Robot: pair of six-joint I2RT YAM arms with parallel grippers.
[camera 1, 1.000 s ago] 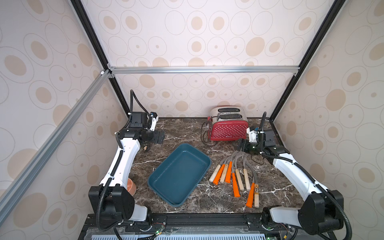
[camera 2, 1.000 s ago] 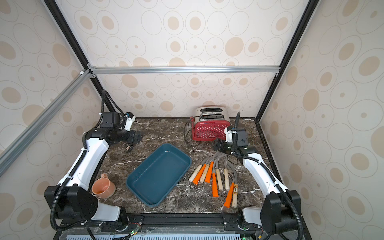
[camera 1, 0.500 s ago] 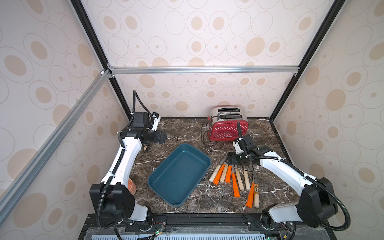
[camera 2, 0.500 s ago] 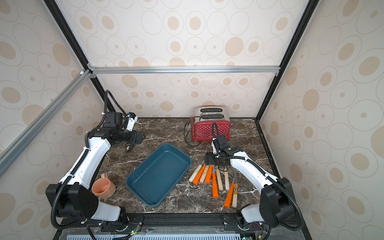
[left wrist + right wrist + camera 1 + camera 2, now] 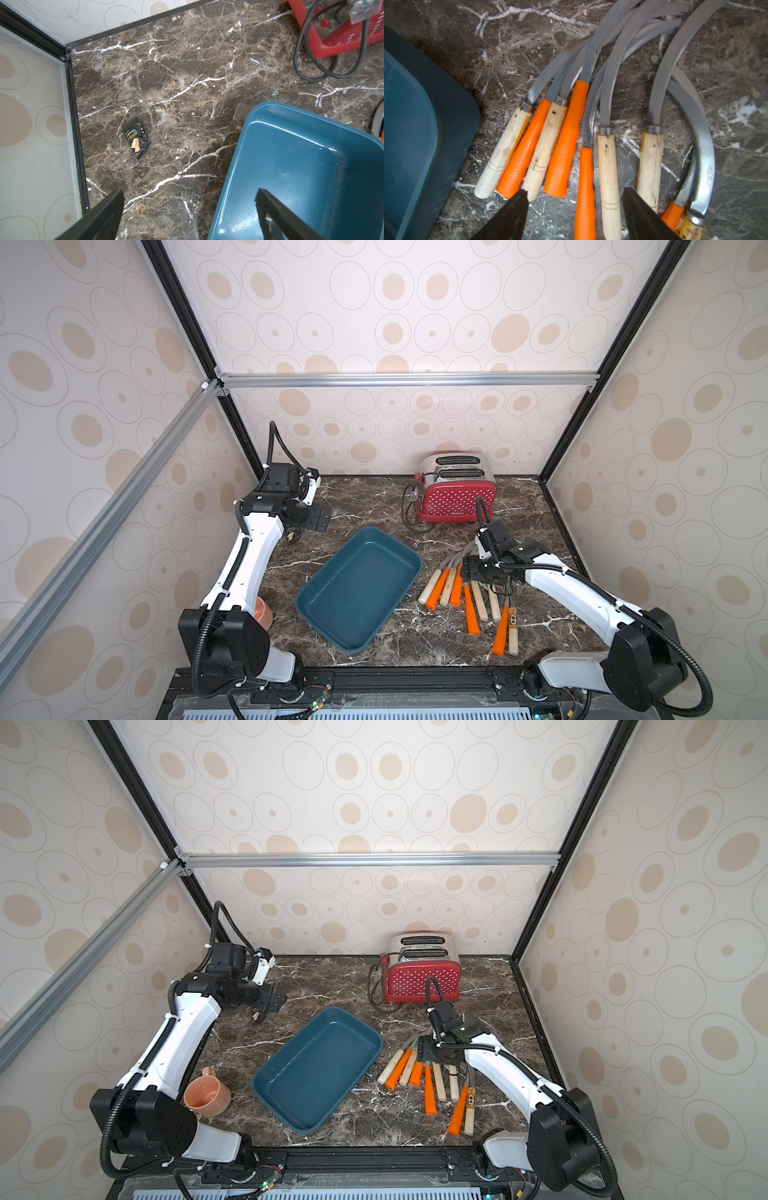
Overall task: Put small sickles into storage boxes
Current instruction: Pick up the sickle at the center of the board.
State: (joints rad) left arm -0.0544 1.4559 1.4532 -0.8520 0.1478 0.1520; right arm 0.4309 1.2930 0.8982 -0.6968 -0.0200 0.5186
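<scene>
Right now the small sickles lie in a loose fan on the brown marble table, just beside the long side of the dark teal tray that faces the right arm. Their curved grey blades cross and overlap at the end away from the robot's base. The handles, some pale wood and some bright orange, splay out toward the base. The wooden handle nearest the tray sits close to its rim; contact cannot be told. All of them rest outside the tray, and two lie a little apart from the rest, farther from the tray.

The right gripper hangs low over the fan, off the tray's far corner. In the right wrist view its dark fingers stand spread, with one orange handle and one wooden handle in the gap between them and neither pinched.

The left gripper hovers beyond the tray's opposite far corner, jaws spread wide and holding nothing. In the left wrist view one of its fingers shows against bare marble and the other against the tray's floor.

A red polka-dot toaster stands behind the tray at the back wall, its black cord looped beside it. A small black snack packet lies on the marble off the tray's far corner, under the left gripper. In a top view, a salmon-pink cup sits near the tray's other long side, by the left arm.
</scene>
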